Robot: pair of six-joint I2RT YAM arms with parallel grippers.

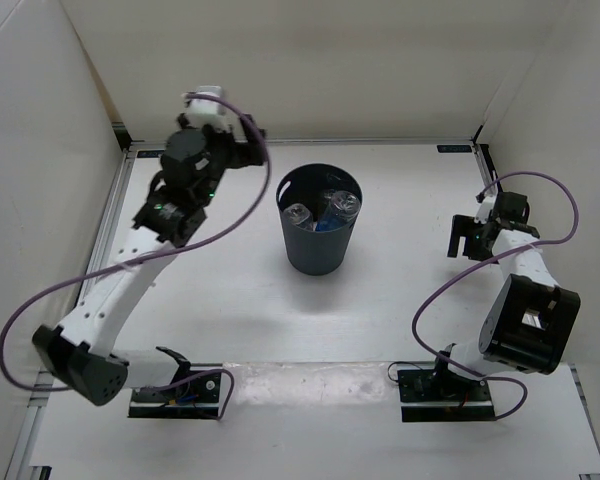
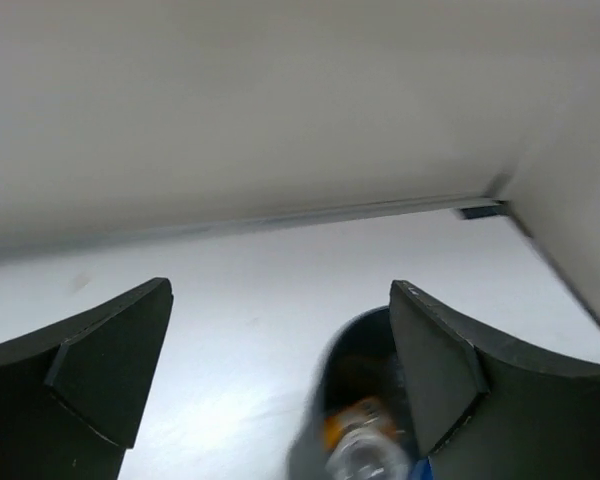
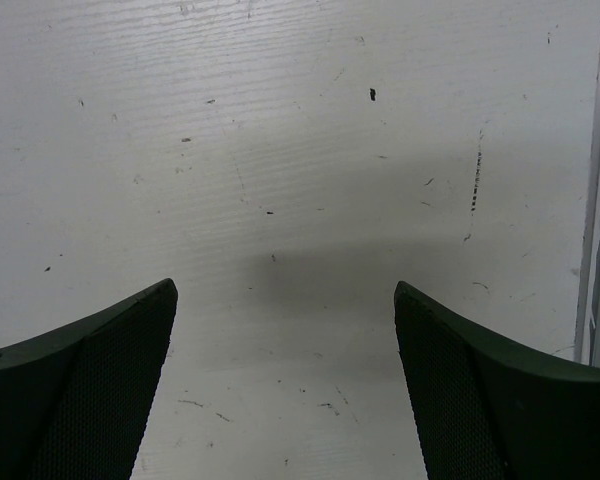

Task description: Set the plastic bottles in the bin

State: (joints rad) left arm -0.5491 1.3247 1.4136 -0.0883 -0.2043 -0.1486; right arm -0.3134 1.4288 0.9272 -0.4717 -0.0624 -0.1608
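Top external shows plastic bottles inside the bin at the middle of the tabletop, so left claw and right claw hang wide open, empty; task likely done

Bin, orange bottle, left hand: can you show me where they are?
bin [image 1: 318,256]: top view, front wall.
orange bottle [image 2: 342,424]: left wrist view, its orange side, inside the bin.
left hand [image 2: 280,300]: left wrist view, midway between its open fingertips.

The left arm and right arm have white links and black cylindrical joint housings. Purple cables loop along both. The jaws are dark curved wedges, the right pair finely mesh-textured.
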